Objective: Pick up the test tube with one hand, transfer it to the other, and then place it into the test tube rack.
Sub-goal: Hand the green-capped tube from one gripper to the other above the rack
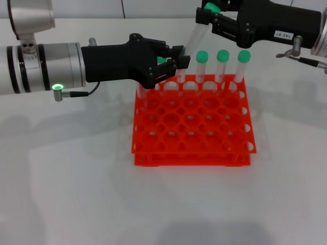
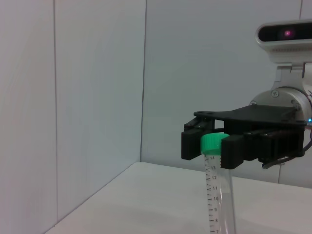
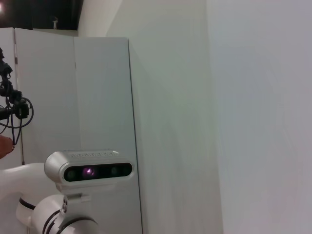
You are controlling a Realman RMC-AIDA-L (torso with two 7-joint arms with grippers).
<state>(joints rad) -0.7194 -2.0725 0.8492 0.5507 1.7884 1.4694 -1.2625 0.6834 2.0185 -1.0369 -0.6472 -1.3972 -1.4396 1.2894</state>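
The test tube (image 1: 194, 35), clear with a green cap, hangs tilted above the back row of the orange-red test tube rack (image 1: 194, 127). My right gripper (image 1: 208, 18), the labelled one, is closing on the tube's cap end; the left wrist view shows its pads (image 2: 231, 151) against the green cap of the test tube (image 2: 217, 195). My left gripper (image 1: 176, 60), on the arm with the green light, reaches in from the left at the tube's lower end. It is shut on the tube.
Three green-capped tubes (image 1: 223, 54) stand in the rack's back row at the right, and more clear tubes (image 1: 140, 94) stand at the back left, partly behind my left gripper. The white table (image 1: 76, 194) spreads around the rack. The right wrist view shows walls, my left arm with its wrist camera, and a hand and black cabled gear at the left edge.
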